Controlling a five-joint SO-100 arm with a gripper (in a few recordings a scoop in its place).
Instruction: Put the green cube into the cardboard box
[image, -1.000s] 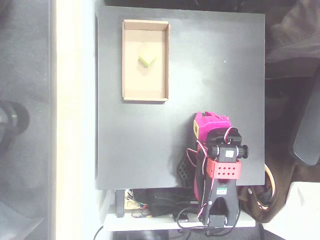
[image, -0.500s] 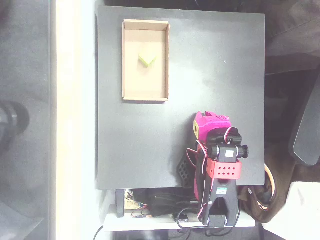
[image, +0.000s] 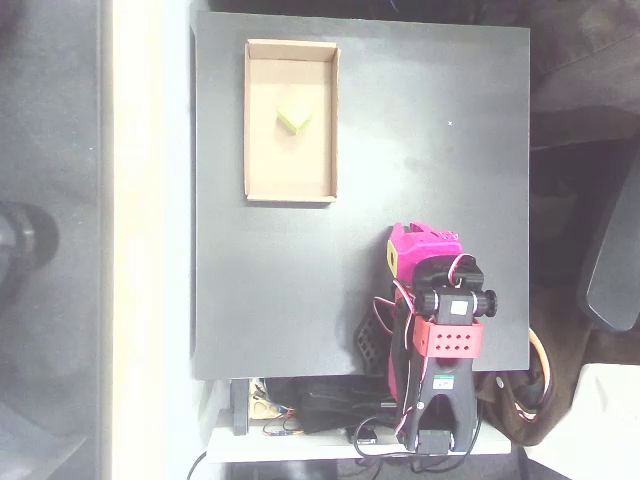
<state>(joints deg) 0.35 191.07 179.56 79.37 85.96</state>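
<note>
In the overhead view the arm is mostly black, with a magenta tool at its end. A red plate pierced by two rows of small round holes sits across its middle. Thin red, white and black cables loop along its left side. A small yellow patch marks the magenta tool.

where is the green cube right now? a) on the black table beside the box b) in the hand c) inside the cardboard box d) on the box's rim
c, the green cube lies on the floor of the cardboard box, within its walls.
</note>
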